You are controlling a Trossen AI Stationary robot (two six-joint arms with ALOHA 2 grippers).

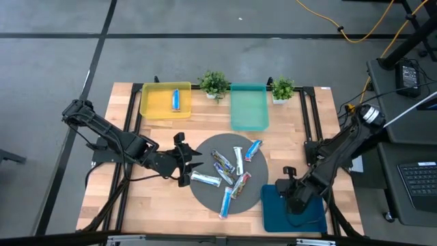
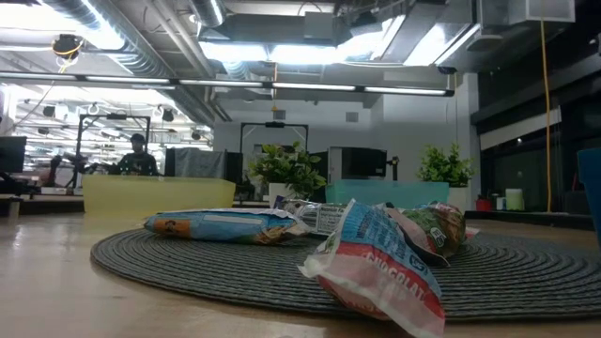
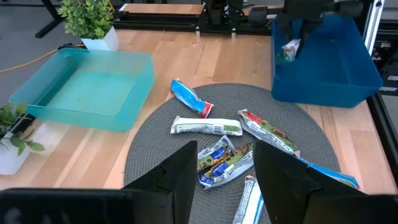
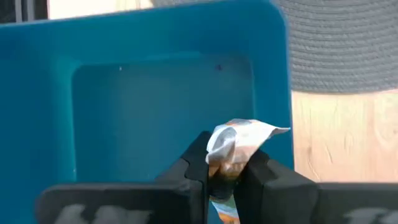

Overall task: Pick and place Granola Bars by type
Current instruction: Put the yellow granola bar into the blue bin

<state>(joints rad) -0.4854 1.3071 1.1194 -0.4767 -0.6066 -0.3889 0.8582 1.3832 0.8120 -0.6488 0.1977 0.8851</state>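
**Sorting Station: Right Gripper Holding a Bar Over the Blue Bin**

The left gripper [image 1: 193, 166] is hovering at the left edge of the round, ribbed grey mat [image 1: 205, 193], its two dark fingers standing partly apart and gripping nothing. Behind it, a yellow plastic bin [image 1: 153, 102] is sitting at the table's back, containing one blue-and-white bar [image 1: 175, 100]. Beside that bin, a small leafy plant [image 1: 214, 83] is standing in a white pot, followed by an empty-looking teal bin [image 1: 248, 109] with smooth walls and a second plant [image 1: 283, 89].

On the woven mat, the loose bars [image 1: 232, 174] are lying in a scattered cluster, their crinkled foil wrappers showing blue, silver, red and green.

At the right, the right gripper [image 4: 222, 177] is hanging over the dark blue bin [image 4: 137, 93], which is sitting just beside the mat. Its fingers are pinching, nearly closed, on a crumpled bar in a shiny wrapper [image 4: 236, 142], held above the bin's smooth floor.
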